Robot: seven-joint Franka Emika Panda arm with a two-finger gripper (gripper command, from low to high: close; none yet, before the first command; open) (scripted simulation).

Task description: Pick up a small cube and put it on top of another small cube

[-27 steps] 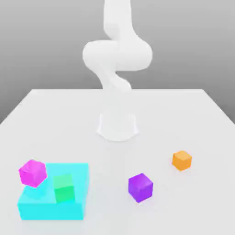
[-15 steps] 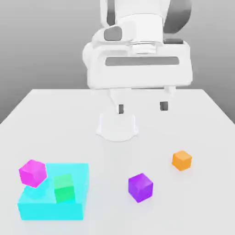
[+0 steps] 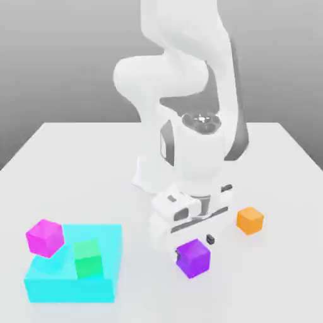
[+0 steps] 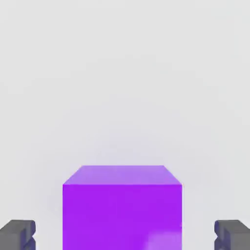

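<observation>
Exterior view has the table (image 3: 76, 170) in front of me as a smooth, near-white surface, its straight far edge running across the scene and its sides spreading wider toward the camera. Behind it I have a plain grey backdrop (image 3: 284, 63), paler high up and darker down by the table's edge. The white arm (image 3: 158, 76) rises from its base toward the far part of the table and bends over, bringing the hand down above the purple cube (image 3: 194, 258). That cube sits on the table, turned at an angle to the exterior view. My fingers (image 3: 210, 240) are spread wide, one on either side of it, and in the hand view I see a strip of pale table between each finger and the cube, so I have hold of nothing. Toward the exterior view's right, the orange cube (image 3: 250, 221) rests on the table, a little farther back. Over at the exterior view's left lies a broad, flat cyan block (image 3: 110, 252); I see the green cube (image 3: 88, 258) on it, and the magenta cube (image 3: 45, 238) at its far left corner, though I cannot tell exactly what supports that one.
</observation>
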